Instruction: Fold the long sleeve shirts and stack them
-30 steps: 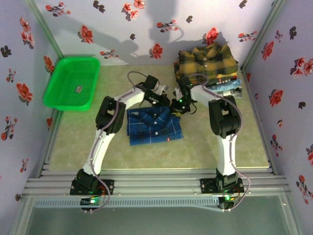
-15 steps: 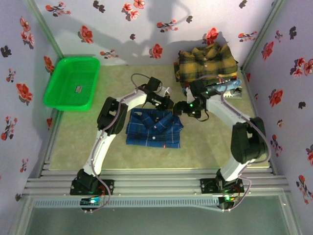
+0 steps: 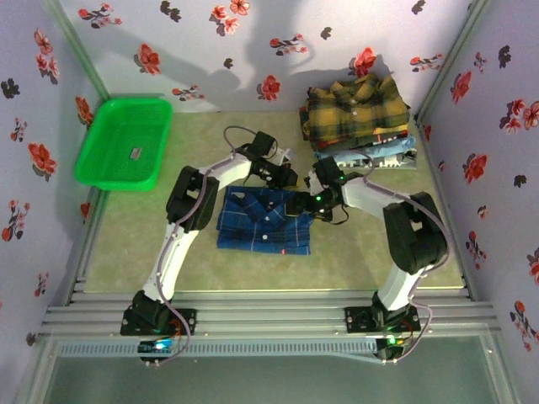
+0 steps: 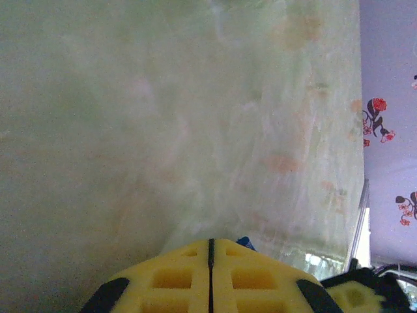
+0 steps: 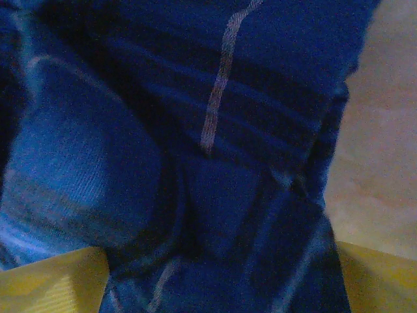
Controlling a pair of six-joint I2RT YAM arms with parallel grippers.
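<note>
One basket, one blue plaid shirt, one shirt stack.

Folded shirts to the right of the green basket

I see the dark blue plaid shirt lying flat, folded into a rough rectangle with collar and button placket facing up, right of the basket and nearer to me than it. Close up, its cloth shows thin pale lines and some bunched folds. Farther right of the basket and about level with it, the mustard-yellow plaid shirt sits folded on top of a stack. The light blue shirts lie beneath it, their edges peeking out on the near side.
</note>
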